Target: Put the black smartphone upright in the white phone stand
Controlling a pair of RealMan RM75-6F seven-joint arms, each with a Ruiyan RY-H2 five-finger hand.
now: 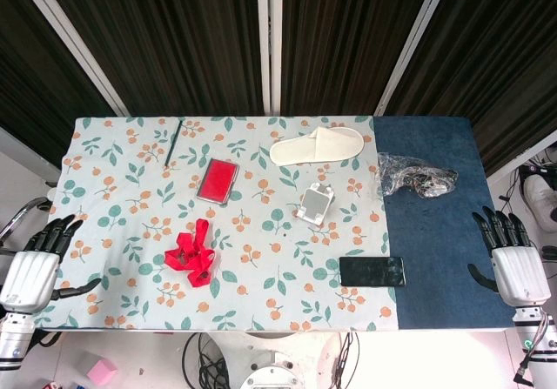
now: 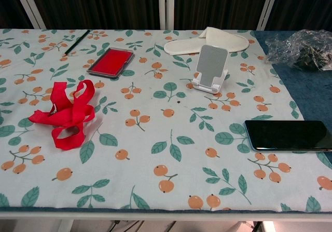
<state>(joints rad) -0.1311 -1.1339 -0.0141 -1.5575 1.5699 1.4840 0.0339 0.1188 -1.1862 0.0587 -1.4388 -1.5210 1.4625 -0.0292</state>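
Floral tablecloth (image 1: 130, 197): smartphone (image 1: 372, 271) flat, stand (image 1: 315, 204) apart.

A: Head view looks straight down from high, taking in the whole tabletop (image 1: 130, 197).
B: Chest view sits low at six o'clock, close, facing twelve, sharing that tabletop (image 2: 155, 154).

Left hand (image 1: 33, 263) and right hand (image 1: 512, 258) — fingers spread

Bench (image 1: 435, 154): carrying a floral cloth (image 1: 122, 224) across frame left and centre.
Lying on the bench: black smartphone (image 1: 372, 271), white phone stand (image 1: 315, 204), slipper (image 1: 316, 145), red ribbon (image 1: 191, 254), red case (image 1: 218, 180), pen (image 1: 174, 141), plastic bag (image 1: 413, 176).
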